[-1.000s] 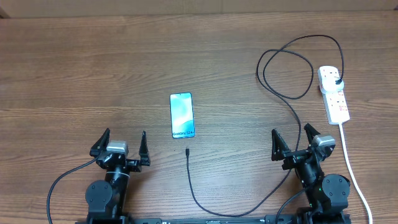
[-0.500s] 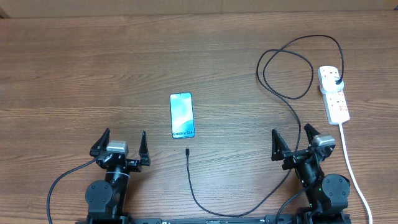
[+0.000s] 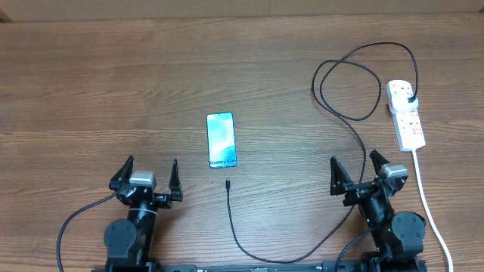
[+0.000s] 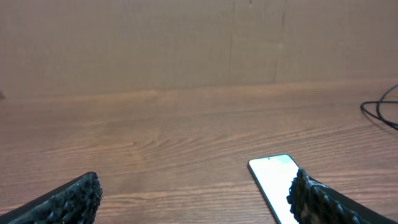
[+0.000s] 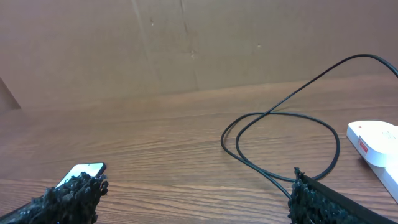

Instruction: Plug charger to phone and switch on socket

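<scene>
The phone (image 3: 221, 140) lies flat mid-table, screen lit blue-white; it also shows in the left wrist view (image 4: 273, 182) and the right wrist view (image 5: 84, 170). The black charger cable (image 3: 355, 121) loops from its plug in the socket (image 3: 406, 113) round to its connector tip (image 3: 228, 183), which lies just below the phone, apart from it. The cable loop shows in the right wrist view (image 5: 280, 137), as does the socket's end (image 5: 373, 140). My left gripper (image 3: 147, 175) is open and empty, left of the tip. My right gripper (image 3: 355, 171) is open and empty, beside the cable.
The socket's thick white cord (image 3: 427, 204) runs down the right side past my right arm. A brown cardboard wall (image 4: 186, 43) stands behind the wooden table (image 3: 113, 91).
</scene>
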{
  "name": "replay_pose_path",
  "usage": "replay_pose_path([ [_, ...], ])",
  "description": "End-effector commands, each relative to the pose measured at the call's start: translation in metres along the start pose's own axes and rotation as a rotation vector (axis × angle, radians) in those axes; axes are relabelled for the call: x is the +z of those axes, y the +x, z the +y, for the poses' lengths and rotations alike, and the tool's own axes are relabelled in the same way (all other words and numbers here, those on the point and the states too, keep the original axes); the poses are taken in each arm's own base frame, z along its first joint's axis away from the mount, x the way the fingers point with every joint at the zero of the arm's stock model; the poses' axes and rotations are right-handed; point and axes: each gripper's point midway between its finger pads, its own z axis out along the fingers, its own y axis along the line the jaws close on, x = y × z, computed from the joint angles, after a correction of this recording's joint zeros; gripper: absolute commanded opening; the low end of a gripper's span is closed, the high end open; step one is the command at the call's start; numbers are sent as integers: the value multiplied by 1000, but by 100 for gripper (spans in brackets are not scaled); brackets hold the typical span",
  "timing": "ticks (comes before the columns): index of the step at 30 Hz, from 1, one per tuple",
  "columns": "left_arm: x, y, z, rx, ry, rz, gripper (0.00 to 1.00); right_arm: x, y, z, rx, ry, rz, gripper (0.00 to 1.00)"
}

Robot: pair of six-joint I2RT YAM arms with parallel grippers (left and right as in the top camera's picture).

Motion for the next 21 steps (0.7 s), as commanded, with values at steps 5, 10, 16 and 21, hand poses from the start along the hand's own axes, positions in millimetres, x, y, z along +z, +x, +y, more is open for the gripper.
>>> replay_pose_path([
  [5,-10,-37,-10,-48,61,-52,100,0,-1,0,4,-2,-10,100],
  [10,-30,-68,-13,-59,68,-15,99,0,-1,0,4,-2,-10,100],
  [16,-51,-104,-17,-122,82,77,100,0,-1,0,4,-2,-10,100],
  [21,-51,-134,-28,-154,143,197,100,0,-1,0,4,-2,-10,100],
])
